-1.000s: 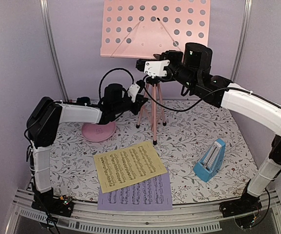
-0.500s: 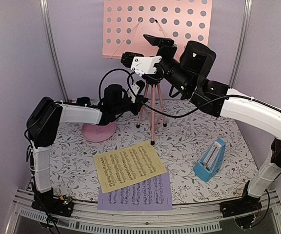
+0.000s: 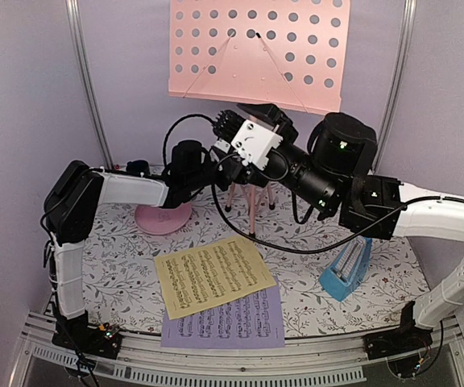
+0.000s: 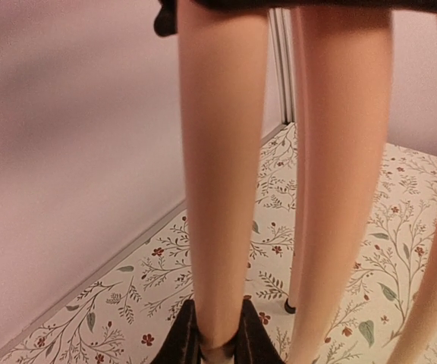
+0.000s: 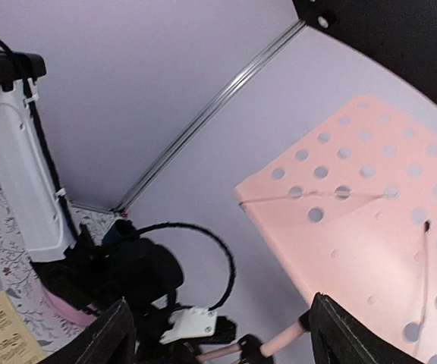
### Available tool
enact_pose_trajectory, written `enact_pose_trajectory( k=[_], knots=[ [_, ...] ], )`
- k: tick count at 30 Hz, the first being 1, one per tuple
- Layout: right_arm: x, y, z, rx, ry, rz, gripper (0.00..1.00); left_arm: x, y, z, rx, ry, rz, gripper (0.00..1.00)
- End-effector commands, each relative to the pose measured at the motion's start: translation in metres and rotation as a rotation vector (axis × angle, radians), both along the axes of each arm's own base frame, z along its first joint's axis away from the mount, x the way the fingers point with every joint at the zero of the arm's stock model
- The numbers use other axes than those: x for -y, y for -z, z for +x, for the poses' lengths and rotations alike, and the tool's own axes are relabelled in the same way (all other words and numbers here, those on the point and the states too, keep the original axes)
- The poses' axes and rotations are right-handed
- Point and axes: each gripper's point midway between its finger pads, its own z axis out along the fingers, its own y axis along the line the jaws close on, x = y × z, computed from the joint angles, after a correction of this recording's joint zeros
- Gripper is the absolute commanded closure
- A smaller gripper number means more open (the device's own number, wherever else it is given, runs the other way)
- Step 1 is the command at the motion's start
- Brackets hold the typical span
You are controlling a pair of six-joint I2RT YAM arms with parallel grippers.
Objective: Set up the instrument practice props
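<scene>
Looking down from the top camera: the pink tripod music stand with a perforated desk (image 3: 256,44) stands upright at the far middle of the floral tabletop (image 3: 321,218). The left claw (image 3: 234,164) reaches in at leg height. The right claw (image 3: 242,119) hangs near the post just under the desk. A yellow sheet of printed music (image 3: 214,274) lies near centre, overlapping a lavender sheet of printed music (image 3: 232,326) at the near edge. A small blue pyramid metronome (image 3: 349,270) sits to the right, partly behind the right forearm. A round pink plate (image 3: 163,218) lies to the left.

Left wrist: the left claw (image 4: 218,341) is clamped on one pink leg (image 4: 222,167), with a dark fingertip (image 4: 182,337) pressed to each side. Two more legs stand to its right.

Right wrist: the right claw (image 5: 227,334) is spread wide with nothing between its tips. The desk (image 5: 370,212) is ahead and to the right.

Judgement: the stand looks light, rigid and top-heavy, and its smooth thin legs may twist in a grip. Best to steady it low on a leg and take the post below the desk, not the sheet-thin desk edge.
</scene>
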Motion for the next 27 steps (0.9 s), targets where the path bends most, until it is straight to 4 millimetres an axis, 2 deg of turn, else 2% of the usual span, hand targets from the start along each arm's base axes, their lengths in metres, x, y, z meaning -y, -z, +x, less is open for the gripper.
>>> enact_pose_trajectory(
  k=[1,3,5,10,14,20,27],
  knots=[
    [0.010,0.089,0.015,-0.428,0.007,0.105,0.22,-0.006,-0.001,0.002,-0.021,-0.037,-0.024,1.00],
    [0.017,0.130,0.028,-0.595,0.008,0.153,0.24,-0.006,-0.002,0.002,-0.023,-0.038,-0.027,1.00],
    [0.027,0.156,0.044,-0.753,0.023,0.238,0.26,-0.007,-0.002,0.003,-0.025,-0.043,-0.029,1.00],
    [0.050,0.192,0.083,-0.955,0.047,0.386,0.33,-0.007,-0.002,0.004,-0.029,-0.048,-0.036,1.00],
    [0.057,0.202,0.104,-1.024,0.016,0.456,0.39,-0.007,-0.003,0.004,-0.029,-0.051,-0.044,1.00],
    [0.050,0.218,0.133,-1.071,-0.005,0.444,0.44,-0.007,-0.001,0.005,-0.036,-0.053,-0.053,1.00],
    [0.048,0.225,0.163,-1.071,0.016,0.457,0.47,-0.006,0.000,0.004,-0.036,-0.053,-0.058,1.00]
  ],
)
